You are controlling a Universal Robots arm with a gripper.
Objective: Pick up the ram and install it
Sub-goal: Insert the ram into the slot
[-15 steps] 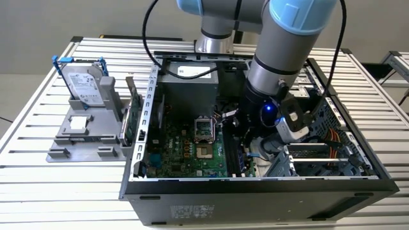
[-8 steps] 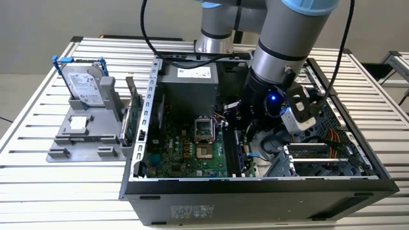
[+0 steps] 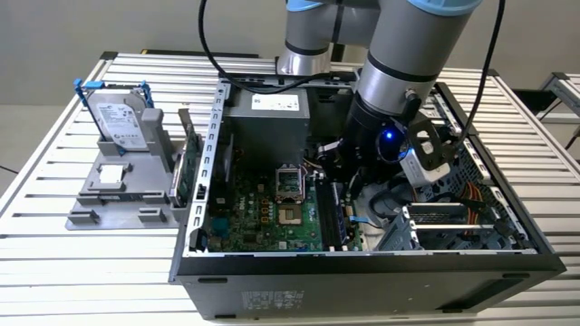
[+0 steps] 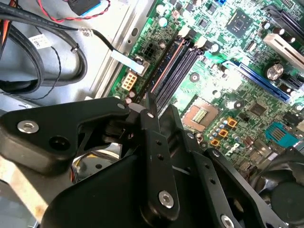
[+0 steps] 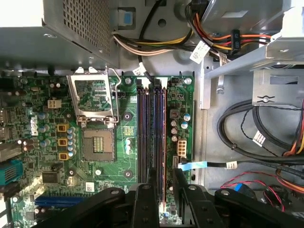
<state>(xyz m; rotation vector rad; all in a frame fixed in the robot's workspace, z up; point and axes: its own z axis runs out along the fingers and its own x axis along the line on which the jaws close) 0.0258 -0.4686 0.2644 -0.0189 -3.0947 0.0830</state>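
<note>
the gripper (image 5: 164, 183) reaches into the open computer case (image 3: 363, 261) on the desk (image 3: 54, 272), jaws clenched on the ram (image 5: 163, 142), which stands on edge in the circuit board's (image 5: 118, 142) slots, parallel to them, near the cable-filled drive bay (image 5: 251, 137).

There is one computer case (image 3: 363, 272) on the tabletop (image 3: 54, 272). One robot arm (image 3: 399, 61) with one gripper (image 3: 333, 173) is in the case. Inside the case are one ram (image 3: 337, 216), one gray power box (image 3: 267, 129), and one chip socket (image 5: 97, 142) with three orange blocks (image 5: 62, 141). Outside the case, on the exterior view's left, are one hard drive (image 3: 122, 119), one gray stand (image 3: 118, 204) and one green card (image 3: 186, 170).
</note>
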